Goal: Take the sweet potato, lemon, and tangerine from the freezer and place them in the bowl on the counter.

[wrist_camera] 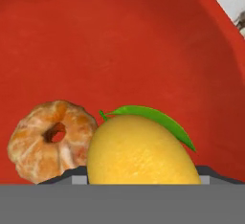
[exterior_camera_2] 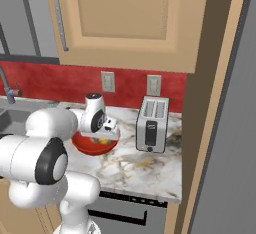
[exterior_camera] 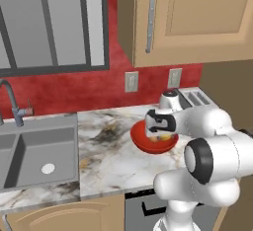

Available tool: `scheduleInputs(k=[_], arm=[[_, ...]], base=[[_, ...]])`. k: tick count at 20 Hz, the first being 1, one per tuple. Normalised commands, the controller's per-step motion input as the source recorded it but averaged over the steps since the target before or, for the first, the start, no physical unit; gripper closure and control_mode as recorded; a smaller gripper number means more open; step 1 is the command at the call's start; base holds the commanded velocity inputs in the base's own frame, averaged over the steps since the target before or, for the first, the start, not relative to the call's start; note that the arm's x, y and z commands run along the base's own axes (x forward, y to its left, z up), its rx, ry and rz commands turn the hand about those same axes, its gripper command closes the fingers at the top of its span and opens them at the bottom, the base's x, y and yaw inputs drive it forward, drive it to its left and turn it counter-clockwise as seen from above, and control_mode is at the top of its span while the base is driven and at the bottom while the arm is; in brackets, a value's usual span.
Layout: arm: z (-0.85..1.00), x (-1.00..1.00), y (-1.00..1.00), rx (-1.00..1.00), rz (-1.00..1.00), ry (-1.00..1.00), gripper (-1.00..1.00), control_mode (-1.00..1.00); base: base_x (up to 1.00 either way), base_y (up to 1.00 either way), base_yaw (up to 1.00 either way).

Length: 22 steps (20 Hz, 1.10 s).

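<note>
Lemon (wrist_camera: 141, 150) fills the lower centre of our hand view, between our gripper (wrist_camera: 142, 180) tips; we cannot tell whether they grip it. Touching the tangerine (wrist_camera: 50, 140) inside the bowl (wrist_camera: 143, 36), it may roll or lift out if we rise too soon

Glossy white, rounded arm (exterior_camera: 207, 146) segments joined by dark round joint caps; bulbous shells, white hand block with small dark markings.
</note>
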Motion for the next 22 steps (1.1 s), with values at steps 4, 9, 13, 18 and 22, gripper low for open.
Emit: scheduleInputs(k=[4, 9, 13, 18, 22], arm=[[-0.14, 0.23, 0.00, 0.00, 0.00, 0.05, 1.00, -1.00], [-0.19, 0.00, 0.00, 0.00, 0.00, 0.03, -1.00, -1.00], [-0.08, 0.00, 0.00, 0.00, 0.00, -0.01, -1.00, -1.00], [0.00, -0.12, 0.00, 0.00, 0.00, -0.19, -1.00, -1.00], [0.00, -0.28, 0.00, 0.00, 0.00, -0.20, -1.00, -1.00]], base=[[0.00, 0.00, 0.00], [0.00, 0.00, 0.00], [0.00, 0.00, 0.00], [0.00, 0.00, 0.00], [0.00, 0.00, 0.00]])
